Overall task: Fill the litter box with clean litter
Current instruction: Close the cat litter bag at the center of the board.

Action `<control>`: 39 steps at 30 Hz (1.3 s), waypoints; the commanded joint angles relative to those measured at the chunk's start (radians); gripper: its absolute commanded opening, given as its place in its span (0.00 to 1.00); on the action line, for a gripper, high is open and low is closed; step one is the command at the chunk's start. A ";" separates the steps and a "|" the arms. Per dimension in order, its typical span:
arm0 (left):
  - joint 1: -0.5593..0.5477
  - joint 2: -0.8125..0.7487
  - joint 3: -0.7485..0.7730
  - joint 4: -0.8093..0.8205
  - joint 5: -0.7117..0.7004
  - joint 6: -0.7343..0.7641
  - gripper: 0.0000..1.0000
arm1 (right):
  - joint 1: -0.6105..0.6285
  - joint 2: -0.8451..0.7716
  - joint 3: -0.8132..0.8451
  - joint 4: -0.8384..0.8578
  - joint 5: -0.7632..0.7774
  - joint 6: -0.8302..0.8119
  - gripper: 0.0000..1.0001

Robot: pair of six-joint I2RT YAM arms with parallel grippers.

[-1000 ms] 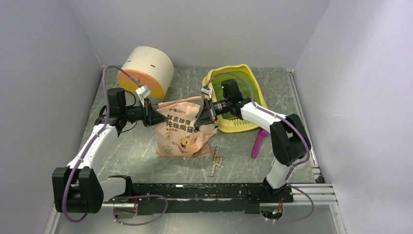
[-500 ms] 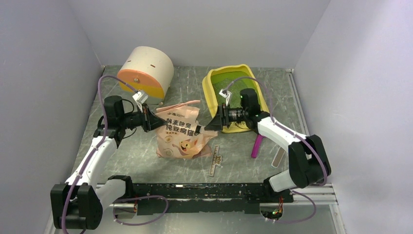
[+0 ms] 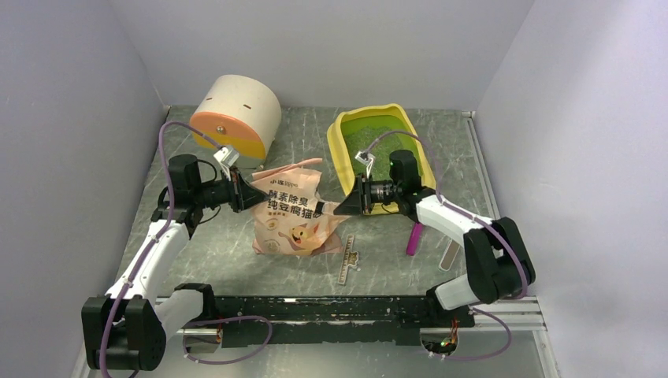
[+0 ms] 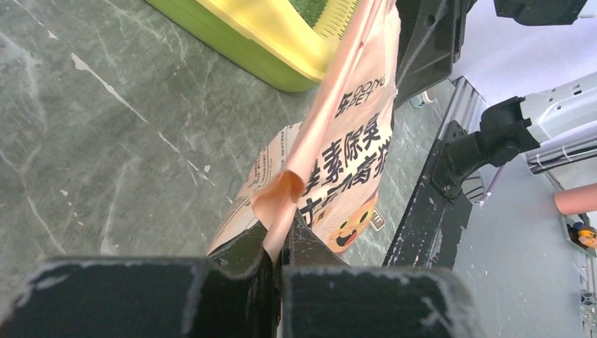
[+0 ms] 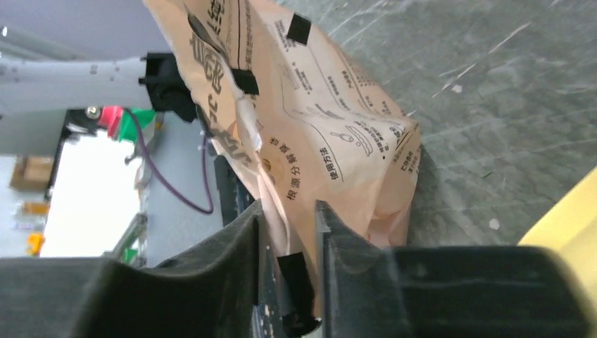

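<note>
Currently left gripper clamps one top corner of the pink bag, right gripper the opposite edge (bag sags between). Litter box sits just beyond, clean litter inside.

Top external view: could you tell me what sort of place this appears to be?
Probably a robot lab test cell, not a home: plain walls box in a marble-look table, an aluminium rail edges it, and the props are a litter box and a pink litter bag.
</note>
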 commanded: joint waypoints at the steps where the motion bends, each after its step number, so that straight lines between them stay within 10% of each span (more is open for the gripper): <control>1: 0.009 -0.017 0.027 0.002 -0.047 -0.020 0.05 | -0.009 0.051 0.015 0.112 -0.125 0.230 0.16; 3: 0.019 -0.003 0.050 -0.042 -0.069 -0.017 0.05 | -0.036 0.037 0.018 0.092 -0.112 0.276 0.00; 9: 0.067 0.044 0.151 -0.245 -0.138 0.077 0.05 | -0.114 -0.023 -0.028 0.216 -0.148 0.449 0.00; 18: 0.069 0.133 0.227 -0.357 -0.039 0.184 0.05 | -0.079 0.008 0.019 0.013 -0.120 0.259 0.00; 26: 0.069 0.084 0.177 -0.219 0.005 0.041 0.60 | -0.054 0.043 0.046 0.004 -0.111 0.223 0.00; 32: 0.069 0.040 0.206 -0.247 -0.113 0.052 0.63 | -0.048 0.049 0.079 -0.036 -0.106 0.183 0.00; 39: 0.069 0.050 0.046 0.168 0.070 -0.183 0.71 | -0.046 0.045 0.078 -0.009 -0.120 0.194 0.00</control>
